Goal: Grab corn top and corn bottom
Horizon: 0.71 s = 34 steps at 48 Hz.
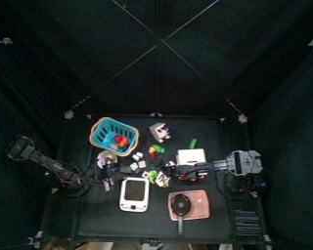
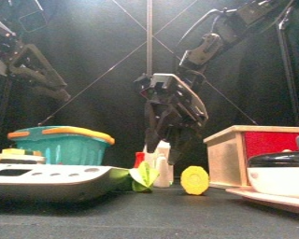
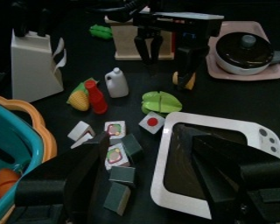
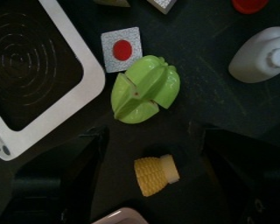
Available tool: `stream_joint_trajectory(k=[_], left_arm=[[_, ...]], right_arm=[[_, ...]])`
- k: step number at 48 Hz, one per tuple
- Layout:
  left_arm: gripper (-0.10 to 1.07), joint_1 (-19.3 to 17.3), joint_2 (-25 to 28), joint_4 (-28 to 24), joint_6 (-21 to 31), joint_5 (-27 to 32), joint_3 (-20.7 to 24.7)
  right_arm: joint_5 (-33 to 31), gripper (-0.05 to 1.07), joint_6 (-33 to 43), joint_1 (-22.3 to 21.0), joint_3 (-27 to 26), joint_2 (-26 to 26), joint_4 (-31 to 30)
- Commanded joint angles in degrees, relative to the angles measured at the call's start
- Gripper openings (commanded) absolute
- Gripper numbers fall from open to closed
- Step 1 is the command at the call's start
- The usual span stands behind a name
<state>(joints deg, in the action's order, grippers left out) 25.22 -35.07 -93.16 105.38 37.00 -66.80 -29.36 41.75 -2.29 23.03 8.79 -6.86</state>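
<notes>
Your right gripper (image 4: 154, 153) had its two jaws spread as wide as they went, and nothing was pinched between them. In the right wrist view the yellow corn bottom (image 4: 157, 173) lay on the table in the gap between those open jaws, not touched by either one. Just beyond it sat the green star fruit (image 4: 143, 88), close to the corn bottom but apart from it, with a small white tile bearing a red dot (image 4: 122, 47) beside it, the white toy stove on one side and a white bottle (image 4: 268, 52) on the other. From the front you could see the same gripper (image 2: 172, 131) hanging fingers-down over the table's middle, with the corn bottom (image 2: 194, 179) showing as a yellow disc and the star fruit (image 2: 145, 176) lying just beside it, next to the toy stove. Your left gripper (image 3: 166, 188) was also fully open and held nothing; it hovered back at the left side, with a jaw over the toy stove, well apart from the star fruit (image 3: 163, 101). A teal basket (image 2: 59, 145) stood at the left and a pot (image 3: 244, 52) rested on a pink tray at the right.
</notes>
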Motion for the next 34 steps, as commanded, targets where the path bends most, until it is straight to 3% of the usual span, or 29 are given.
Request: stream_joint_trajectory(k=[1, 9, 19, 34], left_arm=[[0.96, 0.1, -0.1, 0.1, 0.0, 0.1, 0.8], [0.96, -0.5, 0.4, 1.6, 0.1, 0.2, 0.9], [0.96, -3.9, 2.2, 3.2, -0.1, -0.1, 3.9], [0.96, -6.9, 4.4, 3.2, -1.1, -7.2, 9.1]], right_arm=[[-0.6, 1.02, 0.0, 0.3, -1.5, -3.8, -0.1], [-0.3, 1.02, -0.2, 1.6, -1.5, -6.4, -1.8], [1.6, 1.02, 0.1, 2.6, -1.4, -9.0, -6.0], [8.4, 1.02, 0.2, 2.6, 0.9, -11.8, -9.5]])
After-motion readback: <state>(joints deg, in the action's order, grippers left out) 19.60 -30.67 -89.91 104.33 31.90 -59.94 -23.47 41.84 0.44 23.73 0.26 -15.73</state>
